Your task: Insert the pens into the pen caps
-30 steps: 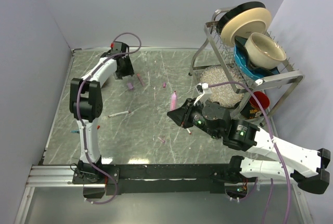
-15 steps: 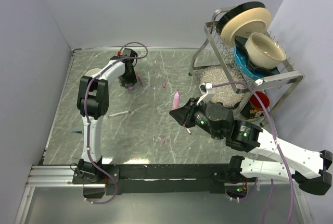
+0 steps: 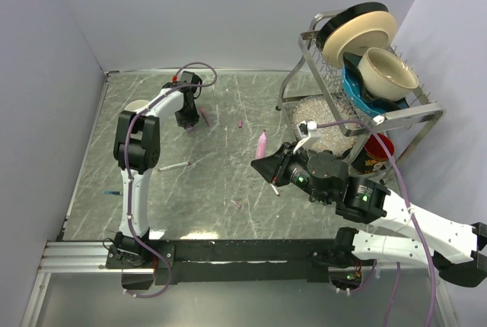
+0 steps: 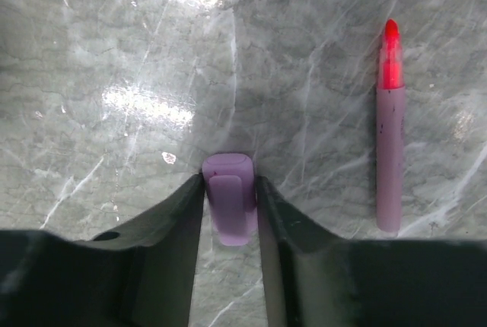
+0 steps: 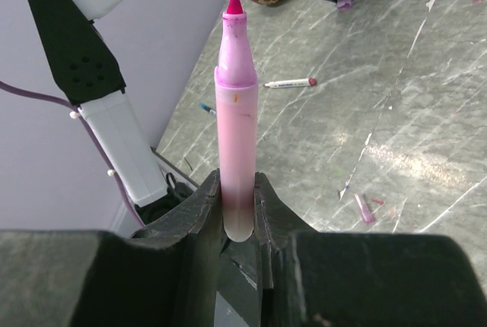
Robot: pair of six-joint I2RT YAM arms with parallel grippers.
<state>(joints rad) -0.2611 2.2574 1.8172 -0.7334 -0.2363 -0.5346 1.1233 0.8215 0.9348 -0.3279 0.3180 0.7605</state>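
On my feed the tabletop (image 4: 114, 53) reads as grey veined stone, polished enough to throw white glare. The purple cap (image 4: 229, 205) looks like smooth, matt plastic. The pink pen (image 5: 237, 129) is plastic too (soft sheen, a few small marks). The left fingers (image 4: 163, 258) are matt black. The dish rack (image 3: 403, 116) is shiny bare metal.

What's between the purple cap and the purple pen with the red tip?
Nothing, only bare table, seen in the left wrist view. The left hand grips the cap; the pen lies apart.

We see a wire dish rack (image 3: 323, 72) at the marble table's (image 3: 221, 182) far right, holding a cream plate (image 3: 361, 34) and a bowl (image 3: 388, 72).
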